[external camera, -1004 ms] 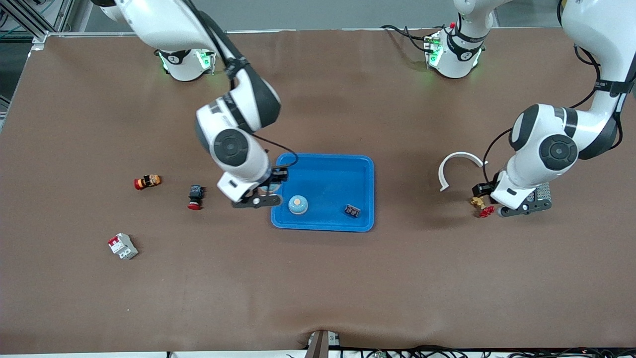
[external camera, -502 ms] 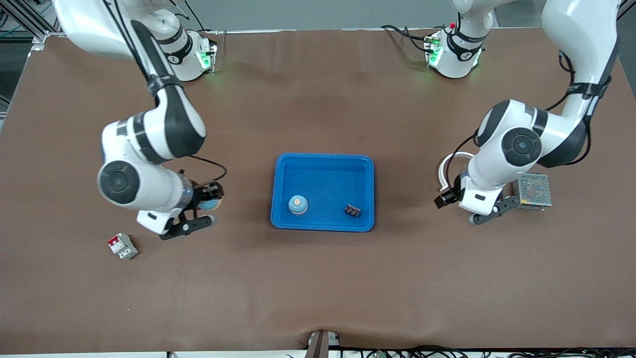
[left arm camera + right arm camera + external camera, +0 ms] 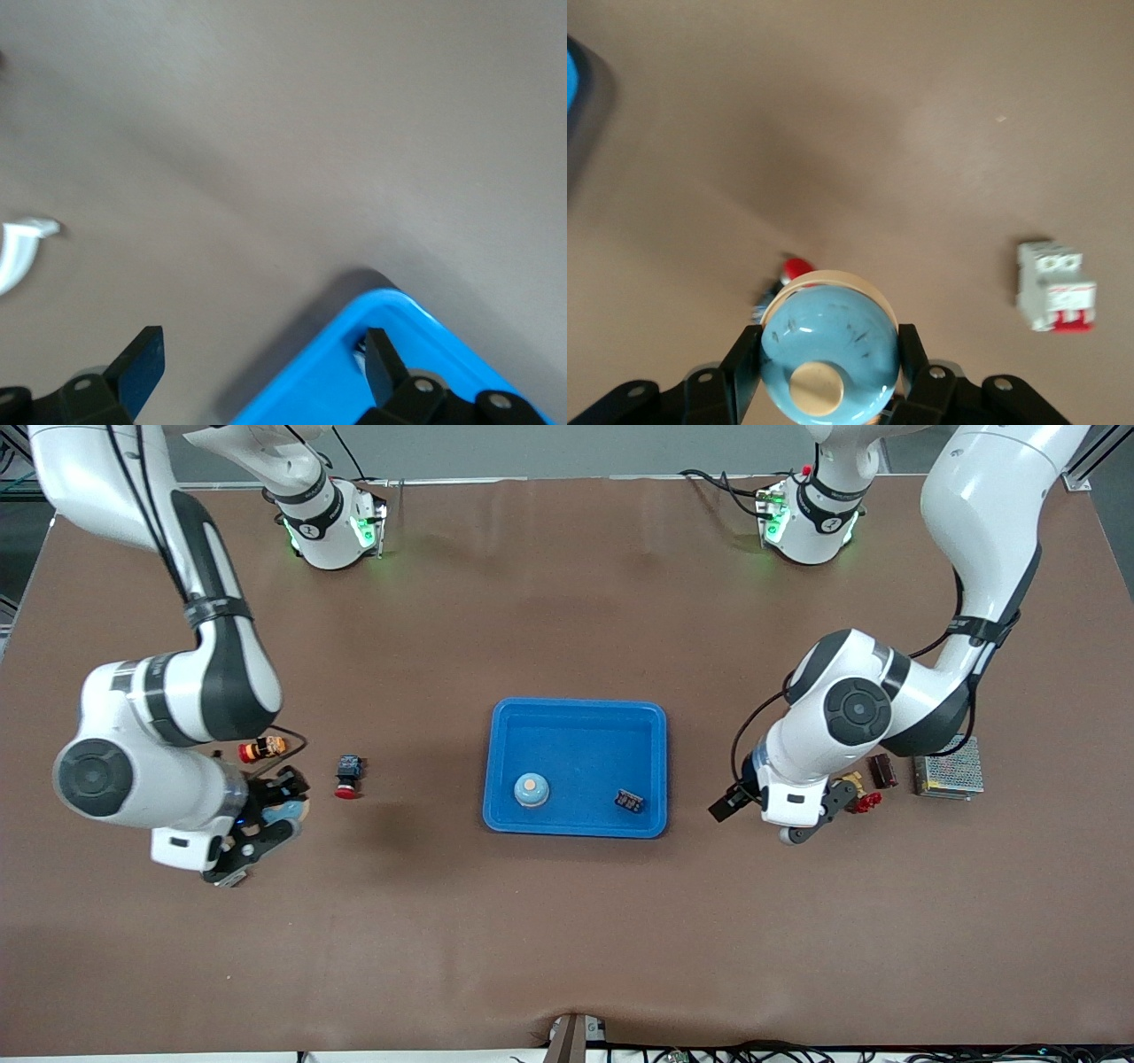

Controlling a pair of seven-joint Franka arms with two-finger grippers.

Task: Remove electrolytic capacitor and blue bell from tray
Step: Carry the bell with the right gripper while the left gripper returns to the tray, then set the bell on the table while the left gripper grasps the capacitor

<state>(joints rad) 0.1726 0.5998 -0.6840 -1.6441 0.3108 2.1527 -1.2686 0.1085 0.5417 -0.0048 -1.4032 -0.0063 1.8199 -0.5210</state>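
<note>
Capacitor point(image 3: 629, 801) lies in the blue tray point(image 3: 576, 704) at about 5 o'clock of its floor, as you see it from the front, and a bell point(image 3: 532, 789) sits in the same tray at about 7 o'clock. Your right hand point(image 3: 266, 828) is over the surface at about 9 o'clock from the tray, well apart from it, and it grips a second bell point(image 3: 829, 354) between its fingers. Your left hand point(image 3: 261, 350) is over the surface at about 3 o'clock from the tray, with fingers spread wide and nothing between them.
</note>
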